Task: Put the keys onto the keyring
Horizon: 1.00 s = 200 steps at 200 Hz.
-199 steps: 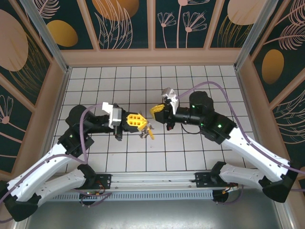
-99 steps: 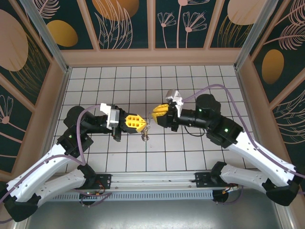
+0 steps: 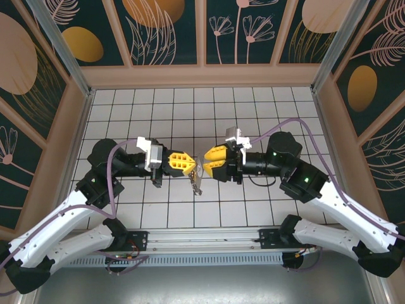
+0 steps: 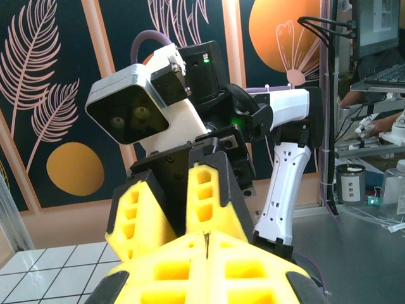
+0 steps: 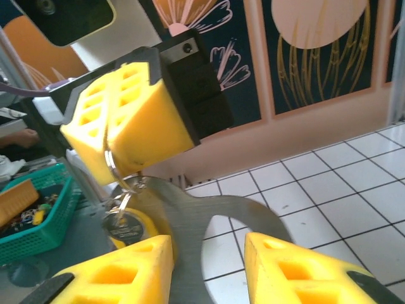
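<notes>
Overhead view: the left gripper (image 3: 190, 164) and the right gripper (image 3: 207, 164) are facing each other tip to tip at the centre of the white tiled floor (image 3: 253, 209). A small cluster, the keys (image 3: 197, 180), is hanging just below the gap between them.

Right wrist view: the left gripper (image 5: 107, 136) is sitting at upper left, its yellow pads pressing together on the keyring (image 5: 111, 166), a thin wire loop emerging from the seam. The keys (image 5: 125, 215) are dangling from that loop at lower left, one showing a yellowish head; details are blurring at this range. A broad grey metal shape (image 5: 190, 209) is curving across the lower centre; what it is cannot be told. The right gripper (image 5: 205, 253) is standing with its jaws apart along the bottom edge, gripping nothing.

Left wrist view: the left gripper (image 4: 205, 253) is filling the bottom edge, fingers meeting along a narrow slit. The right gripper (image 4: 174, 212) is pointing toward the lens at centre, its fingers spreading.
</notes>
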Tool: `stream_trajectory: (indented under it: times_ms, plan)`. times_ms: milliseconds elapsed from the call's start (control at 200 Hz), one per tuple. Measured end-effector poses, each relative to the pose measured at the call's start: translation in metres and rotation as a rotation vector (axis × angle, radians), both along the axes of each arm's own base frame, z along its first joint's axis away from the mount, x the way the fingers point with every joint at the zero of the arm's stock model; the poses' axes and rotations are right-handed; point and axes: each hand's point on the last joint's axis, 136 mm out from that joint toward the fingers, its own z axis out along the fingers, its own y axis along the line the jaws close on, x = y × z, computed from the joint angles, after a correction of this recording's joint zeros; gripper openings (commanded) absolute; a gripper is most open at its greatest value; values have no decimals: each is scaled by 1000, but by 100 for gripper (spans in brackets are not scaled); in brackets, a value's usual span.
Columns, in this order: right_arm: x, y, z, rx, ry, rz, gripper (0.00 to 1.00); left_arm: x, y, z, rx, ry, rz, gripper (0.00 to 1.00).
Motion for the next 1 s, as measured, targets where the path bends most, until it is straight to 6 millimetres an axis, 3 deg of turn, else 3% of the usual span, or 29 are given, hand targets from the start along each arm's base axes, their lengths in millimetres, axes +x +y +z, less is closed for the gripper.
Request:
stream_trajectory:
  times_ms: [275, 505, 1001]
  plan:
    - [-4, 7, 5, 29, 8, 52, 35, 3, -2, -3, 12, -2, 3, 0]
    - [-2, 12, 4, 31, 14, 59, 28, 3, -3, -4, 19, 5, 3, 0]
    - [-9, 1, 16, 62, -8, 51, 37, 4, -3, -4, 22, -5, 8, 0]
